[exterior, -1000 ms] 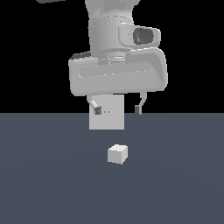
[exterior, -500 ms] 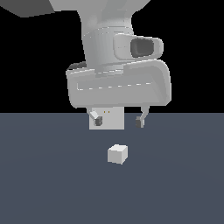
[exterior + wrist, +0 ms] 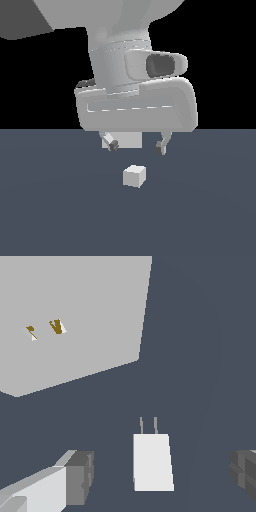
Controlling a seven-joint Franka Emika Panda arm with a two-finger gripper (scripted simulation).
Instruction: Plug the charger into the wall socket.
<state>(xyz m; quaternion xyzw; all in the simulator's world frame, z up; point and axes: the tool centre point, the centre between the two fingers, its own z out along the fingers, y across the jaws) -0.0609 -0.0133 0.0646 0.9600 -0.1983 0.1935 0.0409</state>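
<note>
The charger (image 3: 134, 176) is a small white-grey cube lying on the dark floor, apart from everything. In the wrist view the charger (image 3: 152, 462) shows two thin prongs pointing toward the wall socket (image 3: 75, 316). That socket is a flat light-grey panel with two small yellowish holes. In the exterior view only a strip of the wall socket (image 3: 127, 141) shows behind the robot hand. My gripper (image 3: 136, 146) hangs open just above the charger, one finger on each side, touching nothing. In the wrist view the gripper (image 3: 162, 477) frames the charger between its dark pads (image 3: 80, 477).
The dark blue-grey floor (image 3: 60, 210) spreads all around. The large robot hand body (image 3: 135, 107) hides most of the panel in the exterior view.
The arm has come lower and nearer to the exterior camera, so the hand looks larger and covers more of the socket. Its fingers stay spread. The charger has not moved.
</note>
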